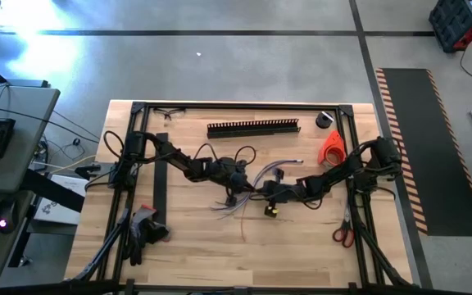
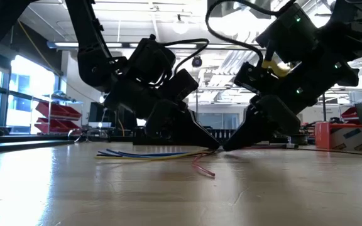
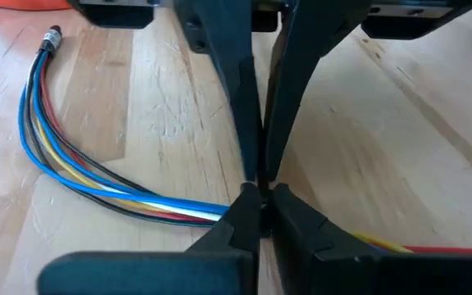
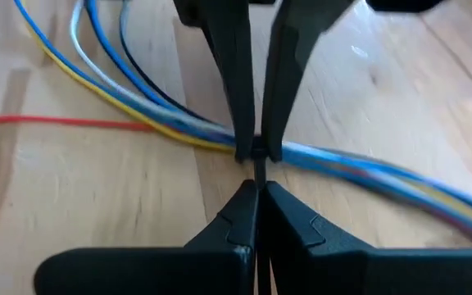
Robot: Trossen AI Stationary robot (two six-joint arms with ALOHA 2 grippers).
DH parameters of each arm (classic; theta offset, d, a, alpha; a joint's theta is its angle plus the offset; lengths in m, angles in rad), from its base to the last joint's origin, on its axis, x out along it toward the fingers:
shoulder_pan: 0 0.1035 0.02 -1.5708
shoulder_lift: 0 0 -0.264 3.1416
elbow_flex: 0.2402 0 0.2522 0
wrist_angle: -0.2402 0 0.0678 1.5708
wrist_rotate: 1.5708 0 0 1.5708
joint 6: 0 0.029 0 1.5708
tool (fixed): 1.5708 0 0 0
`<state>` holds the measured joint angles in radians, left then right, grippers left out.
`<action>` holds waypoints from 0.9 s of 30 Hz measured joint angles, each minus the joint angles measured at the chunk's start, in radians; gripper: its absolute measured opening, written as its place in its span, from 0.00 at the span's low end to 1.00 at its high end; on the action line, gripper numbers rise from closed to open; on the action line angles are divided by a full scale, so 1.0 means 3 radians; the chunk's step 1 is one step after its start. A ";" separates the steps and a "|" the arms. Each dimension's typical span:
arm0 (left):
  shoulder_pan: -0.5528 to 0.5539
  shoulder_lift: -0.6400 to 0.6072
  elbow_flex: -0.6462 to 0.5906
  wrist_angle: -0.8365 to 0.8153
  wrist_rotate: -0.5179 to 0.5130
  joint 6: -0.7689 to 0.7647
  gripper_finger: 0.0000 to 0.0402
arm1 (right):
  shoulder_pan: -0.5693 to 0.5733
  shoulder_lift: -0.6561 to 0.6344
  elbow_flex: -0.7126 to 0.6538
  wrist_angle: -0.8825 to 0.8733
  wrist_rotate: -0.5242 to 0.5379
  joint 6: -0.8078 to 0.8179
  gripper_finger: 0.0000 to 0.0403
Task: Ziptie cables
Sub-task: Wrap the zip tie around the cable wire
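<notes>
Both grippers meet tip to tip at mid-table over the cables (image 1: 256, 184). Left gripper (image 3: 260, 201) and right gripper (image 4: 256, 192) each have fingers pressed together; a thin dark strip, probably the zip tie, seems pinched between them, but I cannot tell for certain. Cables lie flat on the wooden table (image 1: 187, 246), fanning out from the tips. Judgement: keep tips low, pull the tie straight and slowly, and avoid snagging single wires.

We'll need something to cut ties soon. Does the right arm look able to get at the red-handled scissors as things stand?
Probably not right away. The scissors lie uncovered near the table's right edge, but the right gripper is shut on what seems to be the zip tie mid-table, tip to tip with the left gripper. It would have to let go first.
</notes>
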<state>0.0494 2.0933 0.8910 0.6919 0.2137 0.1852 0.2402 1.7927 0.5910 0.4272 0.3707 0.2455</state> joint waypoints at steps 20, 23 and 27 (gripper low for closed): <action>-0.0013 -0.0429 -0.0006 -0.0520 -0.0466 -0.0002 0.00 | 0.0223 -0.0156 0.0060 -0.0522 -0.0140 0.0728 0.12; -0.0083 -0.0723 -0.0008 -0.0792 -0.0508 -0.0290 0.00 | 0.0239 -0.0120 0.0178 -0.0458 -0.0467 0.0552 0.25; -0.0266 -0.1155 -0.0001 -0.1096 -0.0536 -0.0638 0.01 | 0.0331 -0.0155 0.0430 -0.0570 -0.0752 0.0198 0.40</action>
<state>-0.0303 1.7468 0.8908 0.3630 0.0530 -0.0063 0.3395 1.7461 0.7200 0.2562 0.1452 0.3049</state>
